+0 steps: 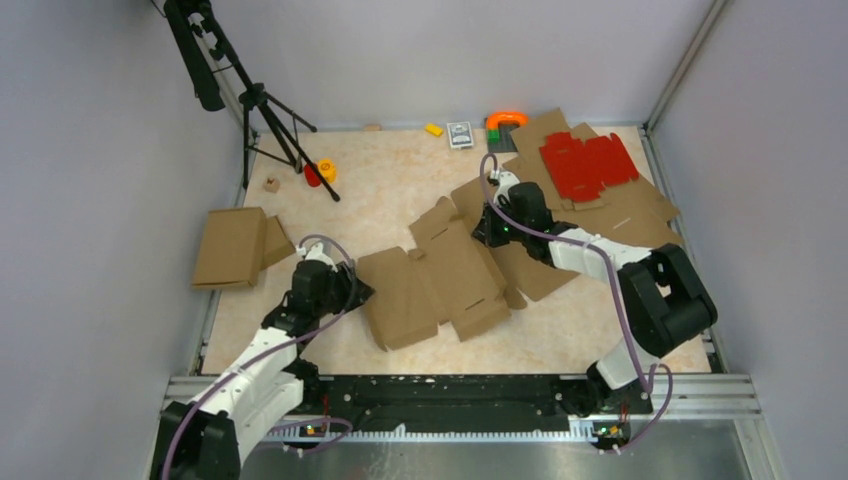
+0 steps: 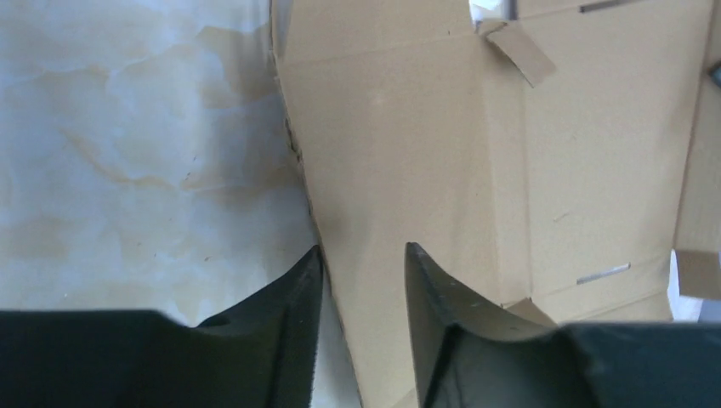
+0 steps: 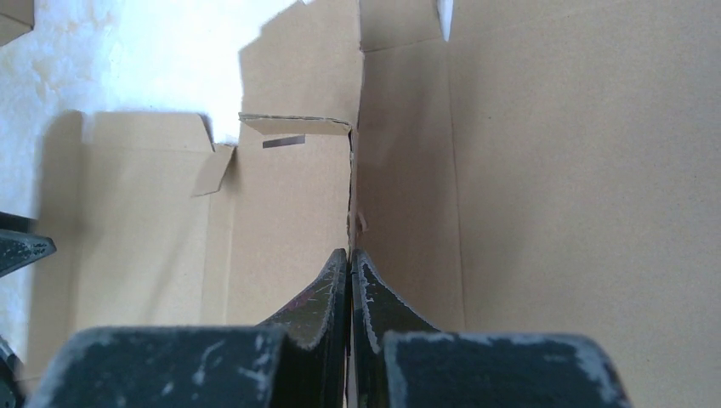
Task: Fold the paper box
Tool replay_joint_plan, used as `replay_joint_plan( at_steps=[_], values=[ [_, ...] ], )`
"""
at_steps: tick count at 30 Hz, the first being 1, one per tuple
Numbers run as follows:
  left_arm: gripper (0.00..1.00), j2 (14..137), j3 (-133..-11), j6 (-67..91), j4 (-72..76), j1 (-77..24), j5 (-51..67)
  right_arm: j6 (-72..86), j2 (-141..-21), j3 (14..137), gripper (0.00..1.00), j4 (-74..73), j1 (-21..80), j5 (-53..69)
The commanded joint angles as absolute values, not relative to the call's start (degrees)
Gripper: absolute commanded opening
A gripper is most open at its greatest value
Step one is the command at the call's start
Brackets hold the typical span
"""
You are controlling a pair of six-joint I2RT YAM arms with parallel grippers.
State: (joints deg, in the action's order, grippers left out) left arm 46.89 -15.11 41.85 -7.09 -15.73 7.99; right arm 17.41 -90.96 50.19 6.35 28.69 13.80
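Note:
The paper box [image 1: 440,275] is a large brown die-cut sheet lying mid-table, its panels partly raised. My left gripper [image 1: 358,290] is at the sheet's left edge. In the left wrist view that gripper [image 2: 364,251] is open, and the edge of the cardboard [image 2: 408,153] runs between the two fingers without being pinched. My right gripper [image 1: 487,228] is at the far right side of the sheet. In the right wrist view it [image 3: 350,252] is shut on a thin upright edge of the cardboard [image 3: 289,204].
A folded brown box [image 1: 232,247] lies at the left table edge. A red die-cut sheet [image 1: 588,165] rests on more cardboard sheets [image 1: 630,215] at the back right. A tripod [image 1: 270,110] stands back left, with small toys [image 1: 322,172] and blocks [image 1: 434,129] along the back.

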Motion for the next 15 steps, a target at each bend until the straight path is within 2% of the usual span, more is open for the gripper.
replay_joint_plan(
  at_steps=[1,3,9,15],
  values=[
    [0.32,44.4,-16.0,41.6,1.1,-15.6,14.1,18.8,-91.5,50.9,0.0,9.8,28.5,16.3],
    [0.22,40.9,-16.2,41.5,0.9,-15.6,13.6,19.2,-91.4,50.9,0.0,9.8,28.5,16.3],
    [0.0,36.1,-20.2,40.0,-4.8,-15.6,10.6,19.9,-91.1,51.6,0.0,7.9,28.6,14.9],
    [0.0,39.4,-27.8,36.5,-10.9,-15.6,12.8,18.7,-91.4,55.3,0.0,1.2,31.0,8.3]
  ],
)
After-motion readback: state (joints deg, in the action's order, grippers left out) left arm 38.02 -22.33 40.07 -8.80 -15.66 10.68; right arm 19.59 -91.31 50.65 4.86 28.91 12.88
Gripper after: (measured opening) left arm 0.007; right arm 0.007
